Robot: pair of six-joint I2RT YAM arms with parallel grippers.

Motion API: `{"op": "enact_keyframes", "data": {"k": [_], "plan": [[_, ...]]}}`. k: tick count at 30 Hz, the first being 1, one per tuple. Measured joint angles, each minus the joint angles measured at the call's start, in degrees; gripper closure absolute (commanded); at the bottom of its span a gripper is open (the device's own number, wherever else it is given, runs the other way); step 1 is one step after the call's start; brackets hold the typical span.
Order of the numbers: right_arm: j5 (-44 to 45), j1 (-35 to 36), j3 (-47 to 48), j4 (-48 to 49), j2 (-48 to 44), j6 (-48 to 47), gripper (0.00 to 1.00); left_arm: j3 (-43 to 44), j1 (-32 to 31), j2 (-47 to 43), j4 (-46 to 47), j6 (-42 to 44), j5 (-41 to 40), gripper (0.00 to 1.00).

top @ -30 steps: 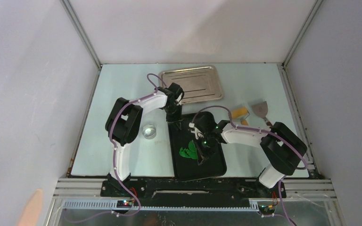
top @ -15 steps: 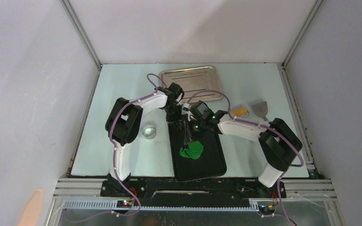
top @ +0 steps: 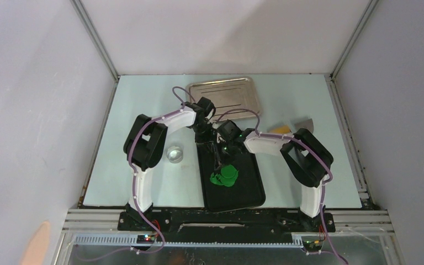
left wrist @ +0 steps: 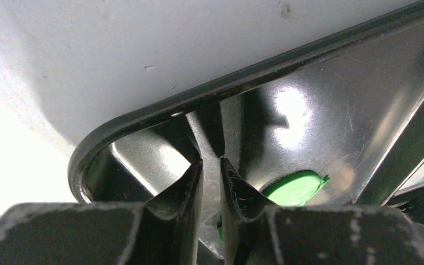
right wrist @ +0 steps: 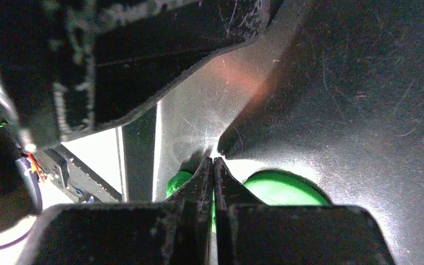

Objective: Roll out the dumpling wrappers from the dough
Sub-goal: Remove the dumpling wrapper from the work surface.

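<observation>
The black tray [top: 243, 190] lies between the arms. Bright green round dumpling wrappers [top: 231, 173] overlap near its middle, with jagged green dough scraps [top: 216, 179] on their left. My left gripper [top: 204, 139] sits at the tray's far left corner; in the left wrist view its tips [left wrist: 211, 164] rest just inside the rim [left wrist: 143, 113], a narrow gap apart, nothing between them. My right gripper [top: 218, 160] hovers over the tray just beyond the green pieces. Its fingers [right wrist: 213, 161] are shut and empty, with a round wrapper [right wrist: 287, 187] behind them.
A silver tray [top: 224, 98] lies at the back of the table. A small clear round dish [top: 174, 153] stands left of the black tray. A tan object [top: 279, 130] and a scraper [top: 305, 122] lie to the right, partly behind the right arm.
My right gripper has swung from over the tray's near right part up to its far left part, uncovering the green pieces. The right arm's elbow has folded inward. The left arm has stayed put.
</observation>
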Motion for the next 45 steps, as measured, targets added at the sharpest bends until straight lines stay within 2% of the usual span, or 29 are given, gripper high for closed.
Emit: {"op": "enact_keyframes", "data": {"k": [25, 35, 45], "plan": [[4.72, 4.74, -3.37, -5.35, -3.72, -3.82, 1.0, 0.0, -0.17, 0.31, -3.08, 1.29, 1.42, 0.78], [4.31, 7.87, -8.07, -7.48, -8.92, -7.85, 1.0, 0.07, 0.0, 0.39, -2.75, 1.07, 1.44, 0.78], [3.17, 9.92, -15.37, -17.59, -17.77, -9.14, 1.0, 0.59, 0.0, 0.66, -2.56, 1.07, 1.38, 0.78]]}}
